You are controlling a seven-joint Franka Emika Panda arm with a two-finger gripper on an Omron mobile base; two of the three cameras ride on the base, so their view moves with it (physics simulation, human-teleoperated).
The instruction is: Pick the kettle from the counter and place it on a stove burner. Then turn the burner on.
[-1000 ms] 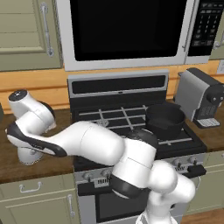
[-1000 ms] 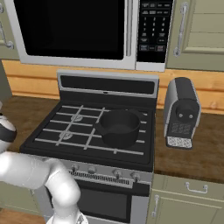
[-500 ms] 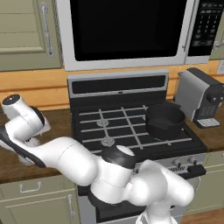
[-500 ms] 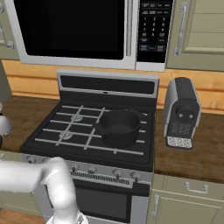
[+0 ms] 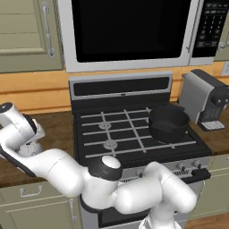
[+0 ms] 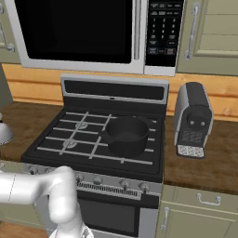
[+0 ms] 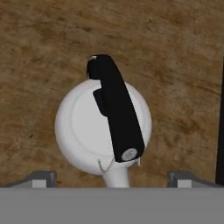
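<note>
End effector (image 7: pixel 112 177) spread wide — fingertips (image 7: pixel 41 177) flanking the kettle (image 7: pixel 103 131) on the counter (image 7: pixel 39 57), gripping nothing.

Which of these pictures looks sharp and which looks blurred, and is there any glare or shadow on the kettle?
Hand view: the kettle is evenly lit and soft-edged, with no glare and hardly any shadow on the counter. Both base views: softly rendered, flat light, the black pot showing only a dull sheen.

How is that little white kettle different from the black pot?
The kettle is silvery-white and dome-shaped, with a black handle arching over its top; the pot is black, wide and open. The kettle sits on the wooden counter, the pot on the stove's grates. Both stand upright.
</note>
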